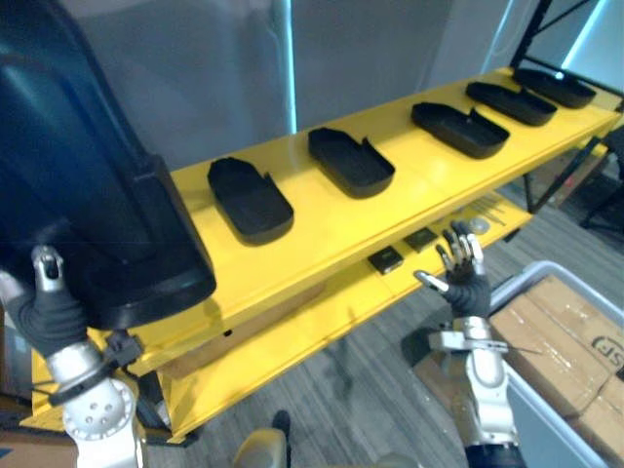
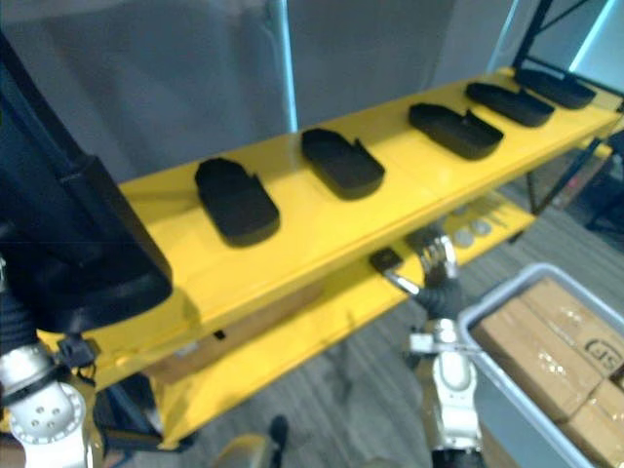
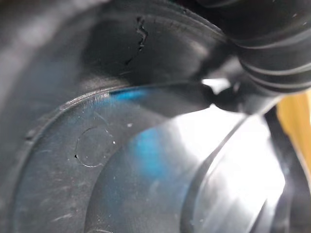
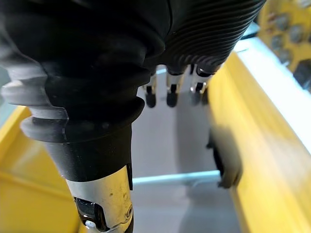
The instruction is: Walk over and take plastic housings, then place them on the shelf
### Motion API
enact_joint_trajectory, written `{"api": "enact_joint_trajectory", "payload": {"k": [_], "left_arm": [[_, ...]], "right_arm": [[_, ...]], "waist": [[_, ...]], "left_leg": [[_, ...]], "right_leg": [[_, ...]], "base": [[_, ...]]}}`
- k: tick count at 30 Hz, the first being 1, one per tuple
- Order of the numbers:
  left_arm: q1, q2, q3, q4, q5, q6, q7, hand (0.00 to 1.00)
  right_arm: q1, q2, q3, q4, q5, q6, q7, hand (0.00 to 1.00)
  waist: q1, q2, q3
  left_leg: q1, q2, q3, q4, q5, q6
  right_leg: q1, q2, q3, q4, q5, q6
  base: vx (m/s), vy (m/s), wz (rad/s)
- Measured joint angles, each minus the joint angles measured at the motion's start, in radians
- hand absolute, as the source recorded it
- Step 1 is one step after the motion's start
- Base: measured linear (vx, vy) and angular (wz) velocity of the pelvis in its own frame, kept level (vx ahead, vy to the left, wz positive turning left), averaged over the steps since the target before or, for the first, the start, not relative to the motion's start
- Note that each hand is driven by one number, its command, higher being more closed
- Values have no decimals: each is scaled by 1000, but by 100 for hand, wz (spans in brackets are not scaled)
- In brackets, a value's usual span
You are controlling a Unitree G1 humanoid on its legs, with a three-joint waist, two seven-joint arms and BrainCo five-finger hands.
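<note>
The yellow shelf (image 1: 322, 234) has two tiers. One big black housing (image 1: 88, 175) looms at the near left, its lower end over the top tier's left end, with the left hand (image 1: 47, 302) under it. I cannot tell how that hand's fingers sit. Five more housings (image 1: 251, 200) lie in a spaced row along the top tier. At lower right, a grey bin (image 1: 542, 275) holds boxes (image 1: 556, 336). The right hand (image 1: 466, 281) hangs beside the lower tier, its fingers (image 1: 458, 252) spread and empty. Two small black squares (image 1: 386, 258) lie there.

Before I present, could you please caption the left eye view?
Left hand with a large black housing at the yellow shelf, five housings in a row, right hand open.
</note>
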Motion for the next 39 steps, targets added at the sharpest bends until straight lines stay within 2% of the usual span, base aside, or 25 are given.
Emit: {"api": "enact_joint_trajectory", "payload": {"k": [1,2,3,4,5,7,8,9,10,11,12,14,15,17,20,22,24,25,27,29,30,32,36,38,39], "left_arm": [[-21,4,1,7,-2,3,8,100],[-76,15,3,42,-11,11,23,100],[-125,27,1,82,-19,37,45,100],[-142,28,-1,101,-19,54,52,100],[-145,9,-21,118,-19,99,68,100],[-107,-33,-47,103,-21,112,70,100],[-82,-50,-57,94,-22,112,67,100],[-23,-133,-106,91,-21,115,53,100],[-3,-155,-123,89,-20,117,48,100],[19,-177,-131,89,-9,117,37,100],[19,-177,-122,88,-9,117,34,100],[8,-176,-116,80,-9,110,37,100],[5,-172,-116,72,-8,102,40,100],[-8,-148,-113,62,-6,97,43,100],[-33,-82,-91,62,-4,100,48,100],[-37,-77,-72,63,4,126,49,100],[-39,-78,-72,64,5,148,49,100],[-39,-78,-70,64,8,154,49,100],[-36,-78,-56,64,23,166,48,100],[-15,-79,-14,64,20,170,46,100],[-11,-79,-9,64,20,172,46,100],[34,-84,3,64,-4,178,47,100],[76,-113,1,64,-14,177,45,100],[83,-144,1,64,-18,176,33,100],[94,-157,0,64,-21,176,16,100]], "right_arm": [[-14,-3,-1,0,0,-4,8,0],[-43,-11,0,-2,-1,-17,11,0],[-67,-14,1,-7,-16,-22,12,0],[-70,-16,2,-14,-20,-22,12,0],[-59,-30,1,-63,-33,-22,20,0],[-50,-41,7,-122,-35,-22,34,0],[-50,-44,17,-145,-35,-22,36,0],[-59,-81,38,-161,-35,-24,40,0],[-63,-97,43,-160,-35,-24,40,0],[-79,-125,52,-157,-38,-23,39,0],[-102,-144,59,-159,-37,-22,35,0],[-127,-161,61,-163,-37,-24,33,0],[-138,-165,62,-164,-37,-26,33,0],[-143,-160,66,-190,-34,-35,36,0],[-141,-145,93,-267,44,-43,105,0],[-127,-112,133,-301,102,-49,174,0],[-122,-95,182,-306,103,-57,187,0],[-123,-88,206,-306,104,-57,187,0],[-128,-64,301,-286,94,-58,193,0],[-172,-60,387,-200,69,-58,187,0],[-178,-59,396,-188,69,-57,186,0],[-202,-45,433,-120,52,-37,178,0],[-204,-42,427,-108,41,-16,144,0],[-203,-43,406,-84,40,1,133,0],[-194,-48,386,-72,36,9,124,0]], "waist": [[0,4,-3],[4,11,-7],[3,12,-7],[-1,12,-8],[-16,6,-11],[-15,-7,-19],[-13,-25,-29],[-9,23,-37],[-8,43,-43],[-1,76,-52],[5,86,-55],[6,100,-64],[6,105,-67],[12,103,-67],[15,72,-77],[12,42,-92],[13,35,-96],[16,34,-96],[45,34,-97],[52,35,-99],[53,35,-99],[77,38,-101],[76,53,-100],[74,63,-94],[70,68,-91]], "left_leg": [[0,11,0,1,-7,-4],[-9,31,-3,1,-14,-15],[-15,43,-5,-2,-19,-23],[-17,45,-12,-1,-22,-30],[-29,45,-58,6,-31,-50],[-32,41,-95,8,-31,-79],[-36,33,-112,10,-30,-92],[-50,60,-148,22,-28,-122],[-56,78,-138,19,-27,-124],[-68,116,-103,17,-21,-121],[-74,137,-15,18,-8,-111],[-62,141,56,-2,22,-112],[-36,140,57,-26,34,-113],[-7,132,59,-36,34,-114],[10,112,66,-94,48,-112],[14,88,72,-149,77,-103],[15,72,55,-176,93,-95],[9,67,53,-176,95,-94],[-3,57,35,-181,99,-90],[-18,55,8,-182,110,-92],[-18,56,5,-182,111,-92],[-22,64,-29,-180,125,-100],[-79,76,-100,-177,171,-104],[-99,81,-73,-181,168,-55],[-98,101,35,-177,135,-12]], "right_leg": [[-10,9,5,-50,-21,6],[-31,33,41,-184,-27,20],[-44,53,104,-323,-7,51],[-44,63,131,-387,11,74],[-20,83,175,-502,51,138],[22,104,166,-559,91,129],[41,109,153,-562,131,126],[72,137,81,-557,115,157],[83,155,57,-562,108,145],[96,181,11,-566,98,127],[104,191,-16,-564,88,111],[116,193,-40,-551,82,99],[131,193,-40,-543,80,97],[157,188,-39,-543,79,95],[156,177,-39,-567,79,96],[149,159,-43,-597,87,111],[153,147,-60,-608,91,117],[152,144,-62,-609,91,118],[154,141,-66,-620,91,118],[163,147,-94,-630,91,118],[166,149,-96,-631,91,118],[183,165,-121,-634,91,117],[194,202,-202,-635,79,107],[213,213,-251,-636,61,117],[237,214,-293,-638,62,118]], "base": [[156,13,-6],[133,-33,-5],[159,-65,4],[204,-223,50],[179,-248,71],[206,-314,73],[222,-399,96],[197,-366,100],[145,-277,114],[127,-227,85],[120,-215,74],[114,-147,51],[117,-93,35],[61,-21,9],[0,0,0],[1,40,3],[-1,32,20],[-32,36,30],[-45,21,24],[-31,-32,34],[-32,-52,36],[-31,-71,36],[-74,-85,69],[-107,-46,95],[-113,-12,104]]}}
